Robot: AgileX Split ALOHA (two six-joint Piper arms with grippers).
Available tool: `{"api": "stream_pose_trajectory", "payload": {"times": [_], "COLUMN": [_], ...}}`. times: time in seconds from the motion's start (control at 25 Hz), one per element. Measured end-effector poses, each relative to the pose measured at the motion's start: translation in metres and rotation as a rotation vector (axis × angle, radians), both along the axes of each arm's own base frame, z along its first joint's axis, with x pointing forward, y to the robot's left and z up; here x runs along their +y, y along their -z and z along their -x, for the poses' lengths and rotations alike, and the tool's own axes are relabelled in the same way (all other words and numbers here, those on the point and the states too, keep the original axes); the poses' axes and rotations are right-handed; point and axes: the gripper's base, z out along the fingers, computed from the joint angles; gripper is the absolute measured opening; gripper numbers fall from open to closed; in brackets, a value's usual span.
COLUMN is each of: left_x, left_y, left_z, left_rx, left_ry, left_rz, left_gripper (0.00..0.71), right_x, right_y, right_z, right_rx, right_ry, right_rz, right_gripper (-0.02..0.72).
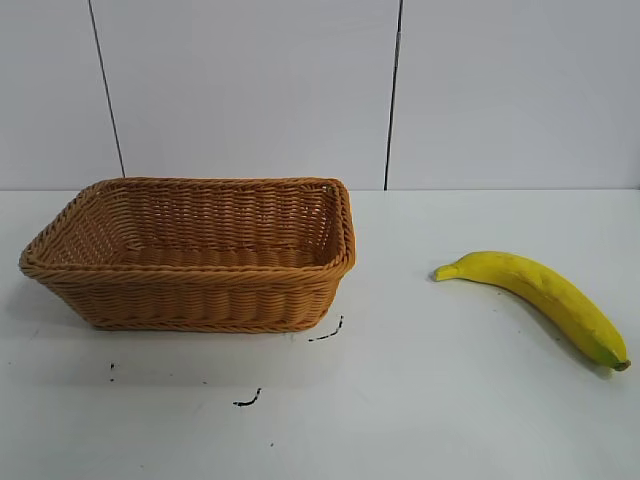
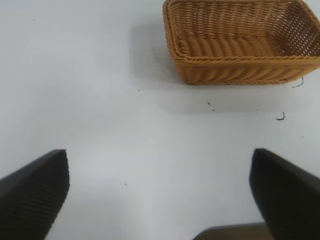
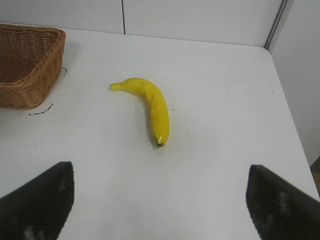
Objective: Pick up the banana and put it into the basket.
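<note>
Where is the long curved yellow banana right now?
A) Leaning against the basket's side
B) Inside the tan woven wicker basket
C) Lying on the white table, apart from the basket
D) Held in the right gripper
C: the long curved yellow banana lies flat on the white table, with bare tabletop between it and the empty tan woven wicker basket; the right gripper is open and away from it.

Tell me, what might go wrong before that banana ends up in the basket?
The banana is curved and smooth, lying flat on the table, so it could roll or slip as the open right end effector closes on it. The basket has flared sides and a raised rim, so a low carry might clip the rim or shove the basket aside.
</note>
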Motion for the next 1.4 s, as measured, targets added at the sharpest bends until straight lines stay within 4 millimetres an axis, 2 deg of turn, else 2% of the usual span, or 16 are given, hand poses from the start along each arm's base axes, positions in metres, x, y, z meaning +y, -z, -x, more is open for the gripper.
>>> {"api": "stream_pose_trajectory", "payload": {"times": [0.4, 0.56, 0.68, 0.84, 0.96, 1.12, 1.4], "left_x": [0.000, 0.000, 0.000, 0.000, 0.000, 0.000, 0.000], "left_y": [0.000, 0.000, 0.000, 0.000, 0.000, 0.000, 0.000], "left_z": [0.000, 0.000, 0.000, 0.000, 0.000, 0.000, 0.000], "left_rx": [0.000, 0.000, 0.000, 0.000, 0.000, 0.000, 0.000], "left_ry": [0.000, 0.000, 0.000, 0.000, 0.000, 0.000, 0.000], "left_rz": [0.000, 0.000, 0.000, 0.000, 0.000, 0.000, 0.000], "left_gripper": [0.695, 0.695, 0.695, 0.695, 0.695, 0.695, 0.695], "right_x": [-0.001, -0.001, -0.002, -0.003, -0.004, -0.005, -0.007], "right_y": [0.000, -0.016, -0.036, -0.056, -0.063, -0.062, -0.042], "right_z": [0.000, -0.015, -0.041, -0.086, -0.125, -0.180, -0.268], "right_rx": [0.003, 0.096, 0.198, 0.347, 0.442, 0.563, 0.720], "right_ry": [0.005, 0.004, 0.004, 0.002, 0.002, 0.002, 0.001], "right_rz": [0.007, 0.007, 0.006, 0.004, 0.002, -0.001, -0.005], "right_gripper": [0.667, 0.667, 0.667, 0.667, 0.667, 0.667, 0.667]}}
